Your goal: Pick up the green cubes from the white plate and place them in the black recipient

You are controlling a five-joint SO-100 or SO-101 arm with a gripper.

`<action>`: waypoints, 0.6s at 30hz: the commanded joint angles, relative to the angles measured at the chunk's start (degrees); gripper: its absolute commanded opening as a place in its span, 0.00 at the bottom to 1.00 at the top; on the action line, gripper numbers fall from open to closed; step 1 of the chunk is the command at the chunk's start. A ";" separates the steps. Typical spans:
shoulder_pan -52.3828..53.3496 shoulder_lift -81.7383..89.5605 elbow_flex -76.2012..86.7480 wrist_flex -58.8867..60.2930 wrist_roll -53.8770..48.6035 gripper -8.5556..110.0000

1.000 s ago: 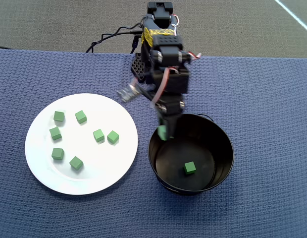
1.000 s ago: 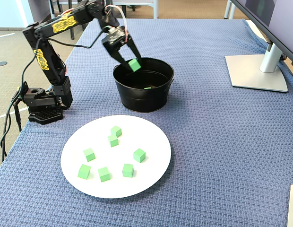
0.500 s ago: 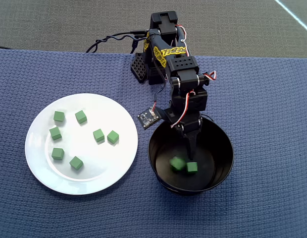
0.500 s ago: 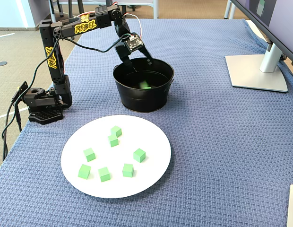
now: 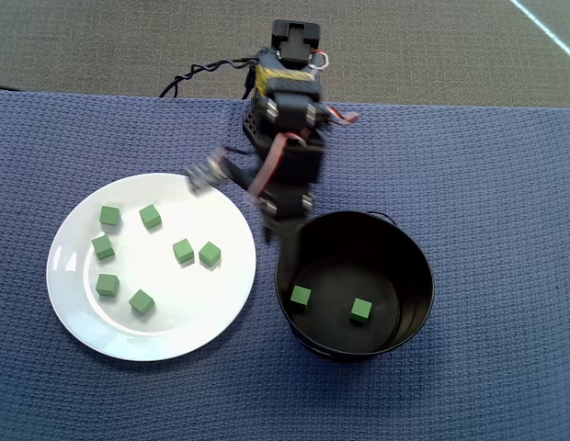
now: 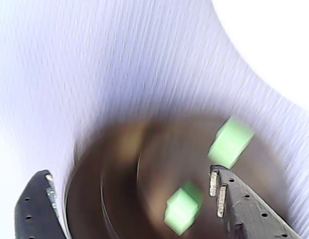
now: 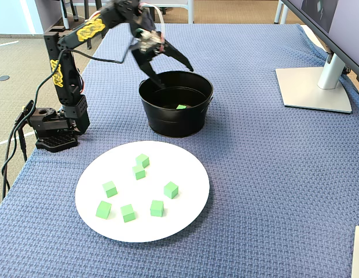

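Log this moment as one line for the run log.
gripper: open, empty, above pot rim | pot: two green cubes inside | plate: seven cubes left | phase: between picks

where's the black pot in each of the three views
Overhead view: black pot, lower right of centre, just off the white plate's right edge.
Wrist view: blurred dark pot, bottom centre, between the fingers.
Fixed view: pot, upper centre, behind the plate.
Shared landmark: green cubes inside it.

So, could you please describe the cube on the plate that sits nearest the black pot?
Start at the white plate left of the black pot in the overhead view. Seven green cubes lie on it; this cube is the rightmost, beside another near the plate's pot-side edge.
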 commanded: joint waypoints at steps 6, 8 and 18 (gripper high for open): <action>16.00 3.96 11.43 -7.65 -23.64 0.36; 19.16 3.78 16.88 -11.60 -29.44 0.36; 26.81 1.41 34.10 -27.33 -30.85 0.35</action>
